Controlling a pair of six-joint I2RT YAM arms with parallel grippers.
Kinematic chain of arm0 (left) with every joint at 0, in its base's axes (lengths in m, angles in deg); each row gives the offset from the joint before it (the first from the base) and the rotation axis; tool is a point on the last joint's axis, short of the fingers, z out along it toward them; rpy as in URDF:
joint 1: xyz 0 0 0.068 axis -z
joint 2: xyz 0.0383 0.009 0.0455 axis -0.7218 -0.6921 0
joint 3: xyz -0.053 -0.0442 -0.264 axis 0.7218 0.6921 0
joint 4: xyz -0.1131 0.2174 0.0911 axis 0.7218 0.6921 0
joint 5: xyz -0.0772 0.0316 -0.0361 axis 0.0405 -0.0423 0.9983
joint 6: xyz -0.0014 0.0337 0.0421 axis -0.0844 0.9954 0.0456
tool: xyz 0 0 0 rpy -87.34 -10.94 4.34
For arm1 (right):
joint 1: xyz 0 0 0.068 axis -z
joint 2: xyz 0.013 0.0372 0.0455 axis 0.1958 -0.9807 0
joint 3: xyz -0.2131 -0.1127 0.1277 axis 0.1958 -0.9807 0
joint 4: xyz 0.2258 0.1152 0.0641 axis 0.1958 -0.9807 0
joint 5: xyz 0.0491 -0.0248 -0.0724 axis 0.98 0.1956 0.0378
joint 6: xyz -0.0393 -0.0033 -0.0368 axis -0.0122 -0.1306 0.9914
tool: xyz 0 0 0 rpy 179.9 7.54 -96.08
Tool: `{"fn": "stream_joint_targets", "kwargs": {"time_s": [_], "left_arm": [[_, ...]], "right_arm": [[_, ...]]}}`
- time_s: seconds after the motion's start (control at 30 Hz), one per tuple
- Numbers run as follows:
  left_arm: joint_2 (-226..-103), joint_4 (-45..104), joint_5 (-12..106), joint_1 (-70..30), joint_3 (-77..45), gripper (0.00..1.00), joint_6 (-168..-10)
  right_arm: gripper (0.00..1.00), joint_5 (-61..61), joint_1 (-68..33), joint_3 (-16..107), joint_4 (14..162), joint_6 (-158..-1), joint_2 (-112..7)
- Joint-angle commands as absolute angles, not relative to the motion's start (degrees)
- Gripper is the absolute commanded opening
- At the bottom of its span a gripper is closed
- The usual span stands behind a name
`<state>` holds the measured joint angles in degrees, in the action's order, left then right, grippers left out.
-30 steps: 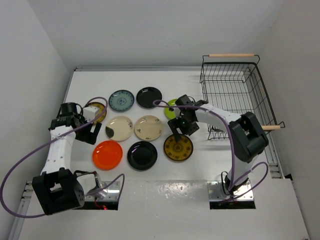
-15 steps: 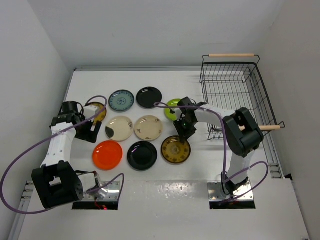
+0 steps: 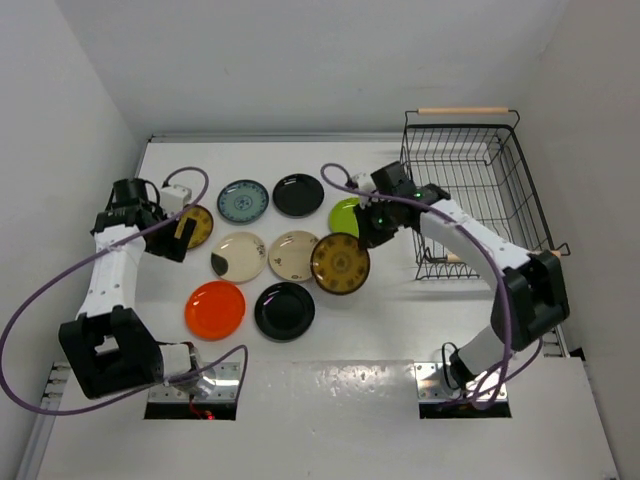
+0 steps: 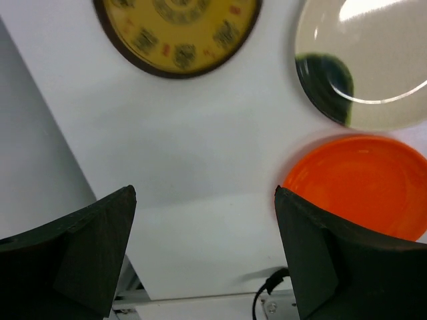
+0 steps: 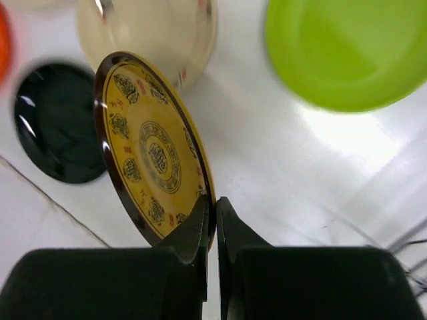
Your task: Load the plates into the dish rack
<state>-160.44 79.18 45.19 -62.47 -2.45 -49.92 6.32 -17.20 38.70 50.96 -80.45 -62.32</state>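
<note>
My right gripper [image 3: 368, 236] [image 5: 213, 205] is shut on the rim of a brown-and-yellow patterned plate [image 3: 340, 263] [image 5: 150, 150] and holds it tilted up off the table, left of the dish rack [image 3: 470, 185]. The black wire rack holds no plates. The other plates lie flat: lime green [image 3: 345, 214] [image 5: 347, 47], two black [image 3: 298, 194] [image 3: 284, 310], teal [image 3: 243, 200], two cream [image 3: 238, 256] [image 3: 293, 252], orange-red [image 3: 215, 309] [image 4: 363, 187], and a second brown-and-yellow one [image 3: 198, 222] [image 4: 177, 30]. My left gripper [image 3: 182, 234] [image 4: 203, 247] is open above bare table beside that plate.
The rack has light wooden handles [image 3: 462, 110] at the back and near right. White walls close in at the left and back. Purple cables [image 3: 40, 320] loop off both arms. The table's left edge [image 4: 53, 160] lies close to my left gripper.
My right gripper closed on the brown-and-yellow plate's rim, then lifted it off the table and carried it back. The left arm shifted slightly toward the back left, still open.
</note>
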Motion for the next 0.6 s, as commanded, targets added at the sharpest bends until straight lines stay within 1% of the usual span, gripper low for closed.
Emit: {"fn": "stream_joint_targets", "kwargs": {"time_s": [0.0, 0.1, 0.13, 0.17, 0.2, 0.23, 0.27, 0.3, 0.33, 0.37, 0.43, 0.47, 0.5, 0.53, 0.57], "left_arm": [[-163.1, 77.1, 45.6, -62.1, -11.0, 0.9, -50.0], [-166.8, 77.1, 46.8, -61.4, -15.9, 0.88, -51.4], [-167.7, 77.1, 46.8, -60.6, -18.5, 0.88, -52.1], [-168.6, 77.1, 46.8, -59.7, -19.6, 0.88, -52.1], [-169.4, 77.1, 46.8, -59.2, -20.7, 0.88, -52.1], [-170.9, 77.1, 46.8, -59.2, -22.4, 0.87, -52.1], [-171.6, 77.1, 47.3, -57.8, -23.1, 0.87, -52.1], [-172.2, 77.1, 47.3, -57.8, -23.6, 0.87, -52.6], [-172.8, 77.1, 47.3, -57.1, -24.6, 0.87, -52.6], [-174.0, 77.1, 47.3, -56.6, -24.7, 0.87, -52.6], [-175.1, 77.1, 47.3, -56.6, -26.0, 0.87, -53.2], [-175.1, 77.1, 47.3, -56.6, -26.0, 0.87, -53.2], [-176.0, 77.1, 47.3, -56.6, -26.0, 0.87, -53.2], [-176.8, 77.1, 47.3, -56.6, -26.0, 0.87, -53.2], [-176.8, 77.1, 47.3, -56.6, -26.0, 0.87, -53.2]], "right_arm": [[0.0, 4.6, -13.1, 48.0, 50.6, -82.3, -56.1], [0.0, 1.8, -9.9, 54.4, 48.2, -83.0, -54.4], [0.0, -2.9, -8.0, 58.9, 47.2, -82.5, -54.3], [0.0, -5.0, -7.1, 60.1, 46.4, -82.3, -54.0], [0.0, -9.2, -3.6, 62.8, 46.4, -81.4, -54.0], [0.0, -15.3, -2.3, 63.3, 46.4, -81.0, -54.0], [0.0, -18.8, 0.0, 63.5, 46.5, -80.8, -54.5], [0.0, -25.1, 1.2, 64.3, 46.6, -79.9, -55.0], [0.0, -31.6, 4.5, 64.6, 46.7, -79.2, -55.2], [0.0, -38.9, 5.6, 64.4, 47.1, -78.6, -55.9], [0.0, -43.8, 8.9, 60.4, 51.7, -75.9, -55.8], [0.0, -44.8, 9.7, 56.4, 53.5, -74.3, -54.7], [0.0, -46.0, 10.7, 54.2, 60.6, -71.1, -54.2], [0.0, -46.6, 13.2, 47.7, 63.0, -70.1, -53.1], [0.0, -47.4, 13.9, 45.8, 67.7, -67.8, -52.2]]}}
